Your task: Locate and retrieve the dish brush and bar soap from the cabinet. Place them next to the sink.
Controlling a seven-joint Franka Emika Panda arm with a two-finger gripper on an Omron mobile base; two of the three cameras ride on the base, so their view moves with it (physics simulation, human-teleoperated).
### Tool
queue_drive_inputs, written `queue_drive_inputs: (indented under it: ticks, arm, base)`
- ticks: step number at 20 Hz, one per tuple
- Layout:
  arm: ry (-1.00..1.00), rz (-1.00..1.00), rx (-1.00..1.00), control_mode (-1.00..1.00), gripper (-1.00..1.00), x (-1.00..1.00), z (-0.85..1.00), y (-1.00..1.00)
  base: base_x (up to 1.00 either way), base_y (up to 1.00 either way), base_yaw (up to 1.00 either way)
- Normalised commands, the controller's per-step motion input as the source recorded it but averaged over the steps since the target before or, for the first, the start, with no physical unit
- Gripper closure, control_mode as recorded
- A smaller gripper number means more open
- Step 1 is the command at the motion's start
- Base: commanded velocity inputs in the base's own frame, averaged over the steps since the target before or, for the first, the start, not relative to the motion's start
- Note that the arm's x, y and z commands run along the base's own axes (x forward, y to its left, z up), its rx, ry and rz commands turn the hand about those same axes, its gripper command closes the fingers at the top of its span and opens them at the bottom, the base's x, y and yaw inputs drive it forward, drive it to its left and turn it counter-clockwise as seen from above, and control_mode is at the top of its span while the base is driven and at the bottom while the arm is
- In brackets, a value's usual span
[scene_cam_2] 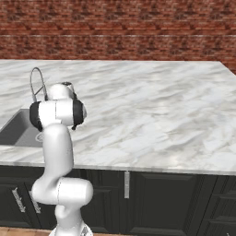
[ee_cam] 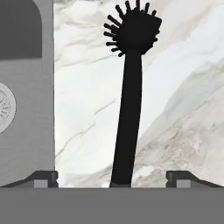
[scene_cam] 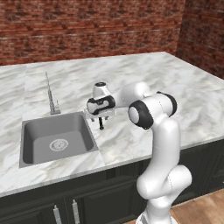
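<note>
Gripper: the two-finger gripper point(ee_cam: 112, 178) hangs over the white marble counter point(scene_cam: 175, 87), pointing down, just right of the sink.
Jaws: spread wide; the two dark finger tips point(ee_cam: 43, 178) stand at the far sides of the hand view with the brush handle between them, touching neither. Nothing is clamped.
Dish brush: the all-black dish brush with a thin straight handle and round spiky bristle head point(ee_cam: 127, 105) is on the counter under the gripper. In the hand view the handle runs from between the tips up to the bristle head at the top. In the left base view a short dark piece of it point(scene_cam: 101, 124) shows below the hand, near the basin's right edge.
Sink: the rectangular grey metal basin with a round drain point(scene_cam: 39, 131) is sunk into the counter to the left of the brush; its wall and drain lie along the left side of the hand view.
Faucet: the slim chrome faucet point(scene_cam: 51, 97) stands behind the basin.
Cabinet fronts: dark panelled doors with silver handles point(scene_cam_2: 156, 198) sit below the counter.
Wall: red brick wall point(scene_cam: 87, 26) behind the counter.
</note>
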Motion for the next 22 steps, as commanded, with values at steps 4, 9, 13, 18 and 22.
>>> queue_drive_inputs:
  ticks: [4, 9, 13, 18, 22]
  arm:
    - [0.13, 0.0, -0.1, -1.0, -1.0, -0.47, 0.5, -0.07]
    - [0.15, 0.0, -0.01, -1.0, -1.0, -0.79, 0.31, -0.17]
    - [0.09, 0.0, 0.0, -1.0, -1.0, -0.72, 0.53, -0.26]
    - [-0.03, -0.01, 0.01, -1.0, -1.0, -0.85, 0.43, -0.38]
    - [-0.18, 0.0, 0.0, -1.0, -1.0, -0.82, 0.46, -0.31]
  base:
    - [0.0, 0.0, 0.0]
    - [0.0, 0.0, 0.0]
    - [0.0, 0.0, 0.0]
    - [0.0, 0.0, 0.0]
    - [0.0, 0.0, 0.0]
